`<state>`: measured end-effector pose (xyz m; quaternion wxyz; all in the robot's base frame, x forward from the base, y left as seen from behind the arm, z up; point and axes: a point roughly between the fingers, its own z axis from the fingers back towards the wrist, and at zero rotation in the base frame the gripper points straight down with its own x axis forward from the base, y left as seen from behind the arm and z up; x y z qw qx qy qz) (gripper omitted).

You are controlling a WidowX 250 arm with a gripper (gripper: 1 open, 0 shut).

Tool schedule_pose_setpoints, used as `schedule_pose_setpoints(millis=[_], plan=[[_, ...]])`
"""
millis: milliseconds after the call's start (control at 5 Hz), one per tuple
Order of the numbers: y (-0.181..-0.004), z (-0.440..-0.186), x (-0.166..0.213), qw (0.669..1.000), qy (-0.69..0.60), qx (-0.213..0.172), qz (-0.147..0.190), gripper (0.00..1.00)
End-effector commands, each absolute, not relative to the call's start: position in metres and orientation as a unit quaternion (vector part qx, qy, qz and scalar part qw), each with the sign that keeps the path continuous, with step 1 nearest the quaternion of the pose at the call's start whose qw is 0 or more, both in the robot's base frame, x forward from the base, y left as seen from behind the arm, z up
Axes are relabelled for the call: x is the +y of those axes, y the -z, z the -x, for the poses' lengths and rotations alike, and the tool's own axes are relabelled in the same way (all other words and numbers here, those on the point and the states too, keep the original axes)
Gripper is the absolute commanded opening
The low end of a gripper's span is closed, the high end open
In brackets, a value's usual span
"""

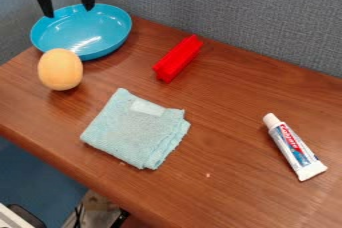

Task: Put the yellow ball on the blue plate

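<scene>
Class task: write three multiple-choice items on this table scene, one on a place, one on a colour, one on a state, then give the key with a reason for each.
1. Where is the ball?
A. on the plate
B. on the table beside the plate
C. on the cloth

2. What colour is the block?
A. red
B. green
C. white

3. How does the gripper stand?
A. shut on the ball
B. shut on the tube
C. open, holding nothing

Key: 1 B, the ball rests on the wood just in front of the plate; 2 A, the block is plainly red; 3 C, its fingers stand apart above the plate's far rim with nothing between them.
</scene>
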<state>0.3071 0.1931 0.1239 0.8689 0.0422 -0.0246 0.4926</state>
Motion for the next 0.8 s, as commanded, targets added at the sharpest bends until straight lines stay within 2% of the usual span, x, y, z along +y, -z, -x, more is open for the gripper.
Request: schedule_pose_setpoints(millis=[0,600], plan=[[-0.126,-0.302,0.198,0.865,-0.498,-0.033,-0.055,1.0],[-0.102,-0.29,0.206,0.858,-0.507,-0.013,-0.075,1.0]])
